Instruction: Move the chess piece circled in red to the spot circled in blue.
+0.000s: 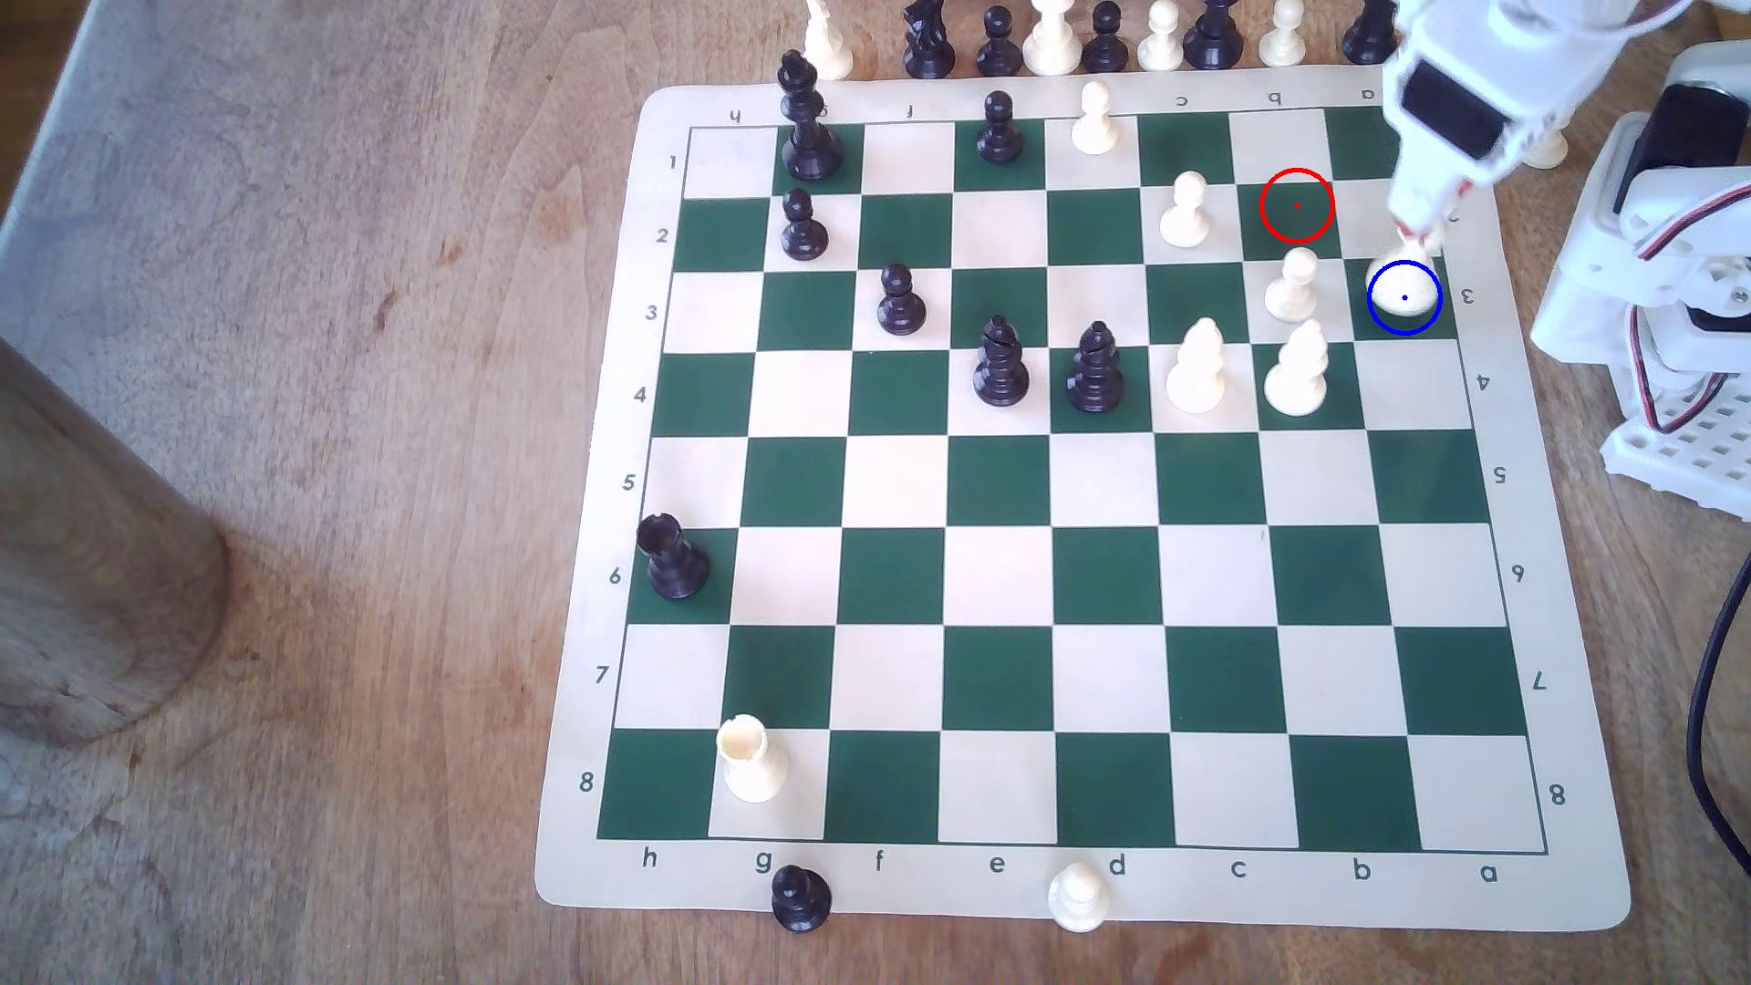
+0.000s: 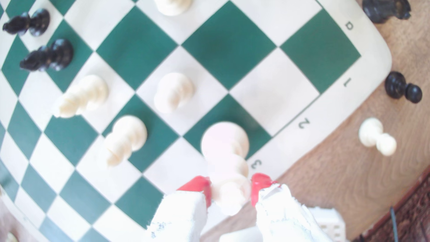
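The tall cream-white chess piece (image 1: 1400,286) leans over the dark green square with the blue ring (image 1: 1359,320), near the board's corner on the exterior view's right; its round base fills the ring. My gripper (image 1: 1417,233) comes down from above and is shut on the piece's crown. In the wrist view the red-tipped fingers (image 2: 197,186) press both sides of the piece's top (image 2: 229,183), and its base (image 2: 224,139) sits over the green square (image 2: 256,130) beside the "3" label. The red-ringed green square (image 1: 1296,205) holds nothing.
A white pawn (image 1: 1290,284) stands one square to the exterior view's left of the held piece, with two white bishops (image 1: 1298,369) (image 1: 1196,367) in front and another pawn (image 1: 1184,210) behind. Captured pieces (image 1: 1052,38) line the far edge. The arm's base (image 1: 1668,284) stands right of the board.
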